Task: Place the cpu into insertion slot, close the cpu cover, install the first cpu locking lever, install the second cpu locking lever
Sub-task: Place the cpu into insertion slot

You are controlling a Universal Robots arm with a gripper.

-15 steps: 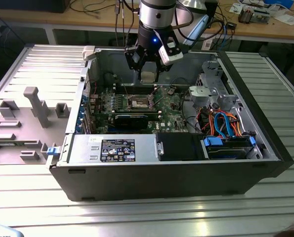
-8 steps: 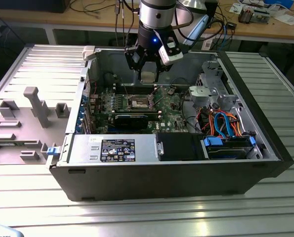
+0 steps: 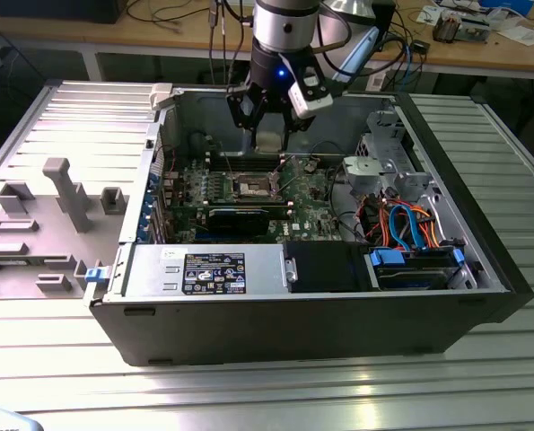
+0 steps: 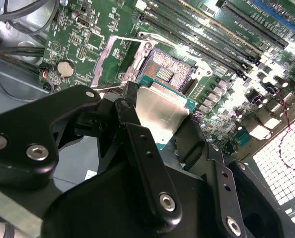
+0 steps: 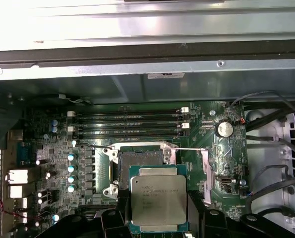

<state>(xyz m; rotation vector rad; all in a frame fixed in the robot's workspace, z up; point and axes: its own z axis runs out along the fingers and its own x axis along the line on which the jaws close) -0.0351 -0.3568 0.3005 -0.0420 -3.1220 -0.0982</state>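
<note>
Exterior view, centre frame: the square, silver-rimmed insertion slot [image 3: 251, 186] in the green motherboard [image 3: 313, 202] lies uncovered, ready for loading. Above and slightly right, the black pincer [image 3: 269, 135] grips the flat silvery-grey square cpu [image 5: 158, 198] by opposite edges, apart from the slot, probably keeping its underside free.

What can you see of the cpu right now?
The cpu is a flat square chip: dull silvery-grey metal top with faint print, and a green edge showing around it. The gripper clamps it by two opposite edges, metal side up, in the air above the motherboard. It hangs close to the open insertion slot, not seated.
</note>
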